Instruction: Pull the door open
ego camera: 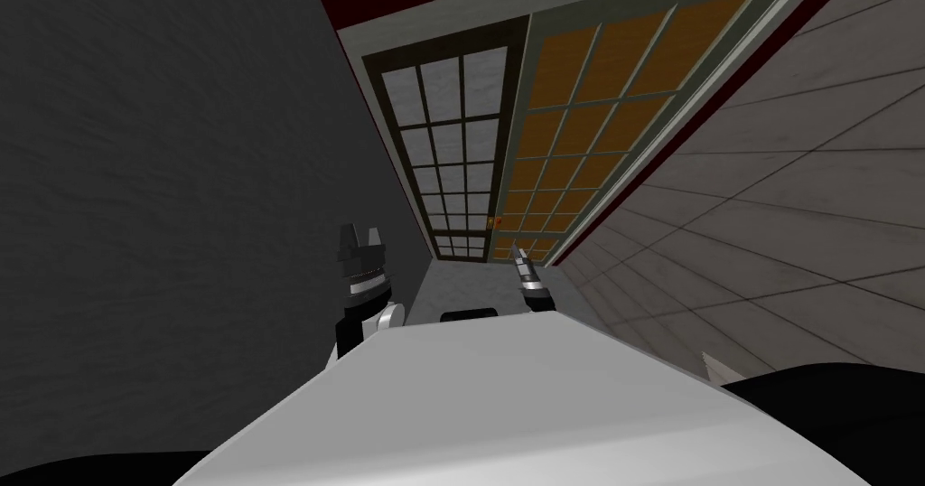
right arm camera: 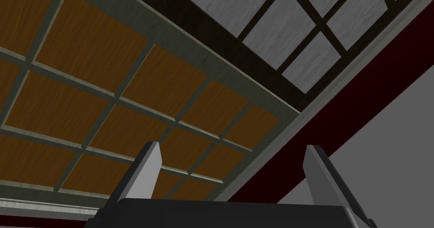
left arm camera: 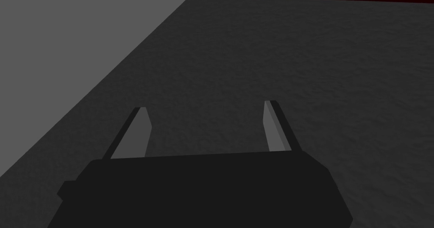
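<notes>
With the right gripper [ego camera: 518, 257] spread wide near the orange-paned door [ego camera: 578, 137], steer it onto the small fitting [ego camera: 492, 222], likely the handle, at the door's left edge before closing; the left gripper [ego camera: 359, 232], also wide, hangs left of the door.

Head: looks steeply down, rolled, toward the door [ego camera: 587, 119].
Left wrist: faces dark wall [left arm camera: 296, 60].
Right wrist: close to door, shared with head.

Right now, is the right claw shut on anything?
No, the right claw is open and empty, its blades wide apart, pointed at the orange-panelled door.
</notes>
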Motion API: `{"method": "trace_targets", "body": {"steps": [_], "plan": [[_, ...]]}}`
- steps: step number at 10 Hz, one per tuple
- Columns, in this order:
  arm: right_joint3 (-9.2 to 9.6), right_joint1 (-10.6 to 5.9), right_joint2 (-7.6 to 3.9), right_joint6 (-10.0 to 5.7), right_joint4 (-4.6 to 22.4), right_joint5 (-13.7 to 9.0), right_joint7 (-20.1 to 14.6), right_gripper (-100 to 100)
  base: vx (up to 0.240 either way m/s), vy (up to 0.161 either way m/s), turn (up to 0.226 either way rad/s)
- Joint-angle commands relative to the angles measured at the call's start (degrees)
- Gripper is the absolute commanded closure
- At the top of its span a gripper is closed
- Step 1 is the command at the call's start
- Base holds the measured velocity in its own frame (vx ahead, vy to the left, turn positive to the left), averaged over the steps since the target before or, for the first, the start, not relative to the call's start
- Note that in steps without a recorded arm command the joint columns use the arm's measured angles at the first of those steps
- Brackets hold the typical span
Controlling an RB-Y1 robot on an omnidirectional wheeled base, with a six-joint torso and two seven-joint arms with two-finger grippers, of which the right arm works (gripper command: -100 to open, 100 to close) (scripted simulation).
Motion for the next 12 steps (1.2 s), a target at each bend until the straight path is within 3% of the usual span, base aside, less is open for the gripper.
{"method": "trace_targets", "body": {"steps": [1, 12], "plan": [[0.00, 0.20, 0.01, -1.20, 1.8, 0.0, 2.0, -100, 0.096, 0.025, 0.024], [-0.18, 2.53, 0.01, -7.60, 11.7, -0.2, 14.8, -100, 0.101, 0.009, 0.022]]}}
